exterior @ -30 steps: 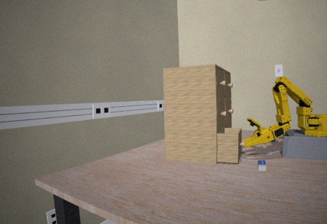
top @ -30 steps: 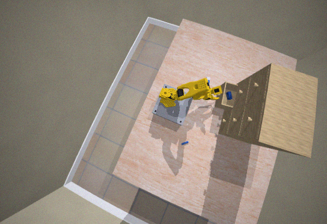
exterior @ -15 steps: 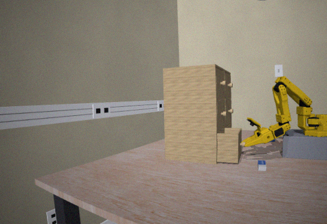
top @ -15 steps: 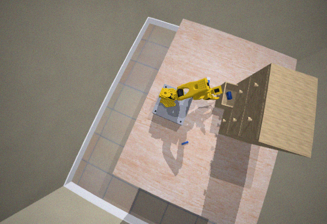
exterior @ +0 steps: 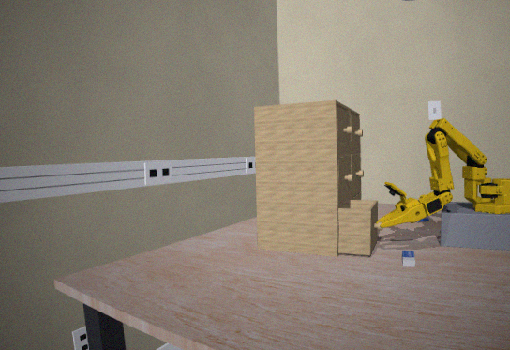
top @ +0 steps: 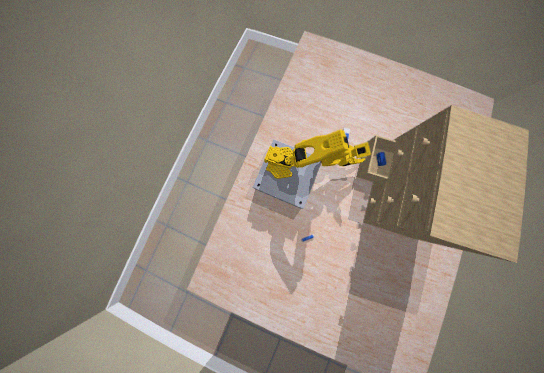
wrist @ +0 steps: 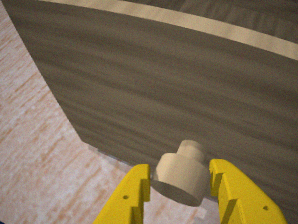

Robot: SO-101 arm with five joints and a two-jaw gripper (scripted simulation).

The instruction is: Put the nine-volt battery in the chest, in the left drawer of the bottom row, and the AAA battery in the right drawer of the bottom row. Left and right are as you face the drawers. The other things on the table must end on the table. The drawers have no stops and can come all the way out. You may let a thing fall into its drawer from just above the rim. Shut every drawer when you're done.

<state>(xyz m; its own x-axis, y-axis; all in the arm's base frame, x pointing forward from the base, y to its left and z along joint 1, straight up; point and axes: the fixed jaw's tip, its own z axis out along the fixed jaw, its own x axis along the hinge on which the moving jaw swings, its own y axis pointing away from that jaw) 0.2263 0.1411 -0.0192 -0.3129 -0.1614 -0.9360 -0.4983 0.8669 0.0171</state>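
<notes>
The left drawer of the bottom row stands pulled out of the chest. A blue block, apparently the nine-volt battery, lies inside it. My gripper is at the front of that drawer, low down, with its fingers closed around the round knob, one on each side. A small blue cylinder, apparently the AAA battery, lies on the table. The right bottom drawer, with its knob, is shut.
A small blue-and-white block stands on the table, near the forearm and out in front of the open drawer. The upper drawers are shut, and their knobs stick out above the open drawer.
</notes>
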